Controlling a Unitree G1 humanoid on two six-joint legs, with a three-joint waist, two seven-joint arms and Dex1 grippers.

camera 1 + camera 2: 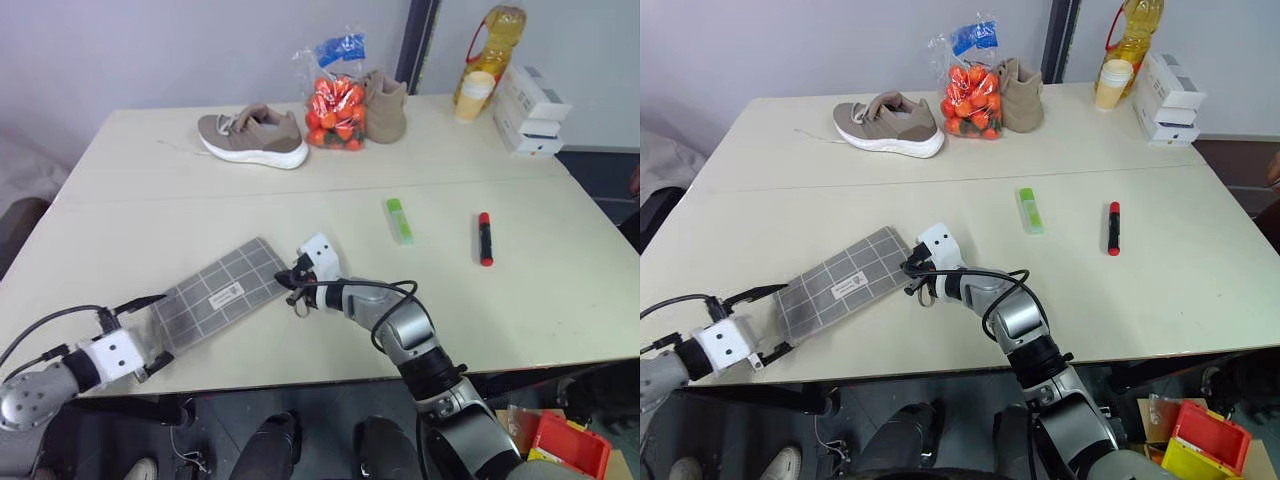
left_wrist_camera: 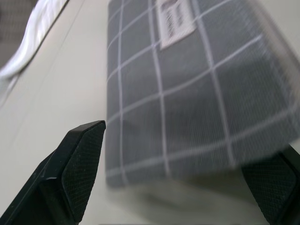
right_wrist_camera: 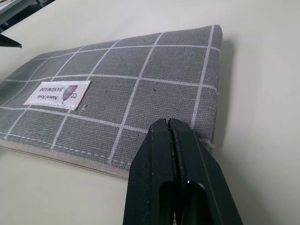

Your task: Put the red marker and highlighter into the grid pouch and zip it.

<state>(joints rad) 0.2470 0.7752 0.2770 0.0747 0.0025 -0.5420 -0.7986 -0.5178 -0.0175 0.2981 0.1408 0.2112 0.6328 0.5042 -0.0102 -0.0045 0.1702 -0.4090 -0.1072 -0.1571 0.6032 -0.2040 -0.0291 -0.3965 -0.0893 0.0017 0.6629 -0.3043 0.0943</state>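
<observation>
— Cream table (image 1: 560, 300) first: where do the task items lie?
— Grid pouch (image 1: 222, 290) lies flat near the front edge; highlighter (image 1: 399, 220) and red marker (image 1: 485, 238) lie apart, further right.
— Grippers?
— Left gripper (image 2: 183, 183) gapes wide around the pouch's near end, holding nothing. Right gripper (image 3: 169, 126) is pressed closed at the pouch's other end; what it pinches is unclear.

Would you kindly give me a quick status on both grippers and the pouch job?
Left gripper open, straddling grid pouch end. Right gripper shut at pouch's other end, holding nothing visible. Red marker and highlighter on table, untouched. Nothing blocking.
</observation>
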